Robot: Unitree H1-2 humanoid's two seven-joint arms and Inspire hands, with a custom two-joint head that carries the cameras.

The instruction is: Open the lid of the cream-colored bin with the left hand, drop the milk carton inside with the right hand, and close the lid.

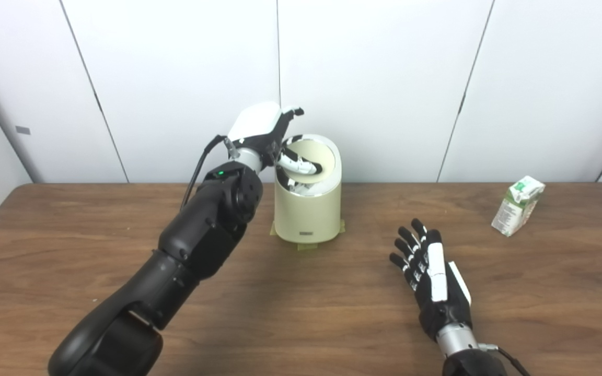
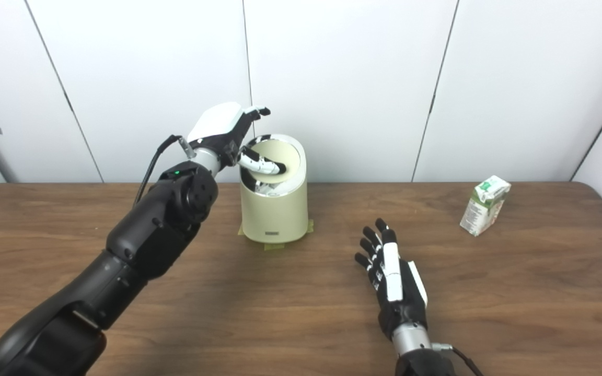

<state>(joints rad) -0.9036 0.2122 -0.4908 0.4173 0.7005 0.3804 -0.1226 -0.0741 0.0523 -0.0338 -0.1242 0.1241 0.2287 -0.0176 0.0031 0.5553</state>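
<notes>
The cream-colored bin (image 1: 307,209) stands at the back middle of the table. Its round lid (image 1: 327,156) is tipped up on edge, its cream face turned toward me, and the silvery rim shows below it. My left hand (image 1: 259,128) is at the lid's left rim, thumb lying across the lid's face and fingers held in the air above it. The milk carton (image 1: 518,205), white and green, stands leaning at the far right. My right hand (image 1: 431,277) hovers open and empty over the front right of the table, well short of the carton.
The wooden table (image 1: 71,235) ends at a white panel wall just behind the bin. Strips of yellowish tape (image 1: 309,245) lie under the bin's base. My left forearm (image 1: 196,245) stretches diagonally across the table's left half.
</notes>
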